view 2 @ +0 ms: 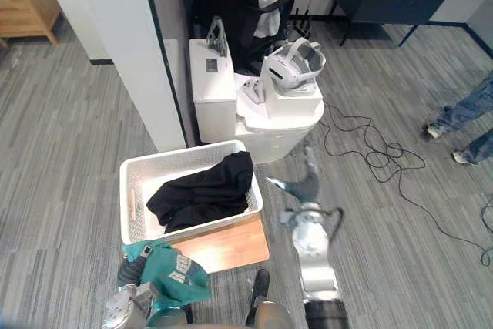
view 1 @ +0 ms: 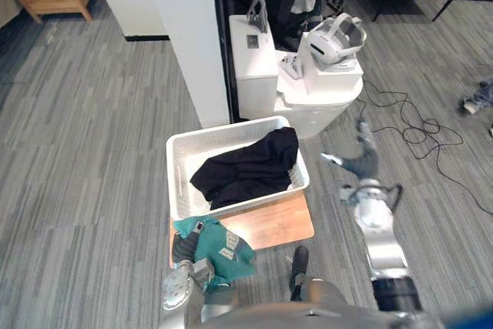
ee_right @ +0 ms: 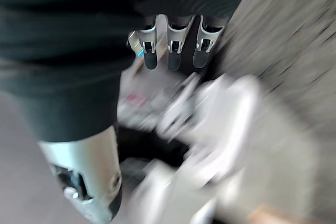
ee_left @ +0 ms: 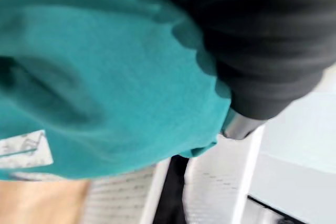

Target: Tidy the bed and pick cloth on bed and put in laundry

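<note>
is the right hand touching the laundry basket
Apart. In the left eye view the open right hand hangs to the right of the white basket, with grey carpet showing between them.

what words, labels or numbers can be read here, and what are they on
No text can be read.
White tag on the teal cloth: print too blurred.
Dark label on the white cabinet: too small.

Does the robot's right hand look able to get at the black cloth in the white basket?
Probably yes. The right hand is open and empty beside the basket, with nothing between them, and the black cloth lies uncovered, reaching the rim nearest that hand.
</note>
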### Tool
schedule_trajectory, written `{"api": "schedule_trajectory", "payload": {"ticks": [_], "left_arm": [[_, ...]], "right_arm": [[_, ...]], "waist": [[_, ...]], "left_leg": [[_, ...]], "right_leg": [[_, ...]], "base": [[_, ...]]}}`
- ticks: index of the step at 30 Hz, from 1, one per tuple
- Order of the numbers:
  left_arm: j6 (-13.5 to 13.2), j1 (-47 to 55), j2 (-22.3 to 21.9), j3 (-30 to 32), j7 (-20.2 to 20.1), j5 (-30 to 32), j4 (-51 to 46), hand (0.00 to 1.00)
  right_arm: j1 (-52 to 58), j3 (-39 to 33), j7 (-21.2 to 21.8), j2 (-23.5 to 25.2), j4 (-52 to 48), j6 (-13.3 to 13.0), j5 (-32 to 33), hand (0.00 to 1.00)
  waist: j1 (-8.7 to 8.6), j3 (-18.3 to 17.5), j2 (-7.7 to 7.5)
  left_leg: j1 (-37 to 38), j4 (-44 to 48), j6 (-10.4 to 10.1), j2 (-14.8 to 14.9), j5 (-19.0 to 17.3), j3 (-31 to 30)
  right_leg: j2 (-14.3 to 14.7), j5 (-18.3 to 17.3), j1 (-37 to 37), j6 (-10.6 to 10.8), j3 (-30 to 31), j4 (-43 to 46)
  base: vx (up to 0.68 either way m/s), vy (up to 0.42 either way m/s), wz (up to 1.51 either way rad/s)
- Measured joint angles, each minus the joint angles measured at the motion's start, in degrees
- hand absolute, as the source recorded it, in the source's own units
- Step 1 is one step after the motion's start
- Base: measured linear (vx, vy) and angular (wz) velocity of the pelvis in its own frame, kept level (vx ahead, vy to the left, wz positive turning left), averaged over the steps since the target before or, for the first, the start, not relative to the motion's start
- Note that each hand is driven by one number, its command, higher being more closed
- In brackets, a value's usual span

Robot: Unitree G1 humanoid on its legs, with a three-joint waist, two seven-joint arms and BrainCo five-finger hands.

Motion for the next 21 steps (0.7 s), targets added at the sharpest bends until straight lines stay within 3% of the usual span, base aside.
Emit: {"api": "schedule_trajectory", "payload": {"ticks": [7,15,21], "left_arm": [[-0.8,-2.5,0.6,2.9,1.0,-0.1,-8.4,1.0],[-1.9,-10.8,3.2,1.2,6.4,-0.1,-9.0,1.0],[-3.7,-12.0,5.0,1.3,8.3,-0.4,-9.0,1.0]], "right_arm": [[7.5,-11.8,-1.4,-0.2,23.0,3.3,3.6,0.0],[7.0,-10.7,-0.5,-0.2,48.8,5.1,6.2,0.0],[7.3,-12.3,0.6,-1.2,54.8,6.0,10.4,0.0]], "waist": [[-2.3,-2.1,2.05],[-4.18,-4.2,3.24],[-4.57,-4.7,3.84]], "left_leg": [[0.4,0.1,0.0,0.1,0.0,0.0],[2.0,-0.4,-0.3,0.1,-0.2,0.2],[3.4,-1.8,-0.2,0.0,0.2,-0.3]], "right_leg": [[0.0,-0.1,0.6,0.1,0.0,0.0],[0.0,-0.9,1.9,0.1,0.0,-0.3],[0.2,-1.0,2.9,-0.1,-0.6,-0.3]], "base": [[-0.01,-0.005,-0.01],[-0.03,-0.01,-0.02],[0.02,0.007,0.04]]}}
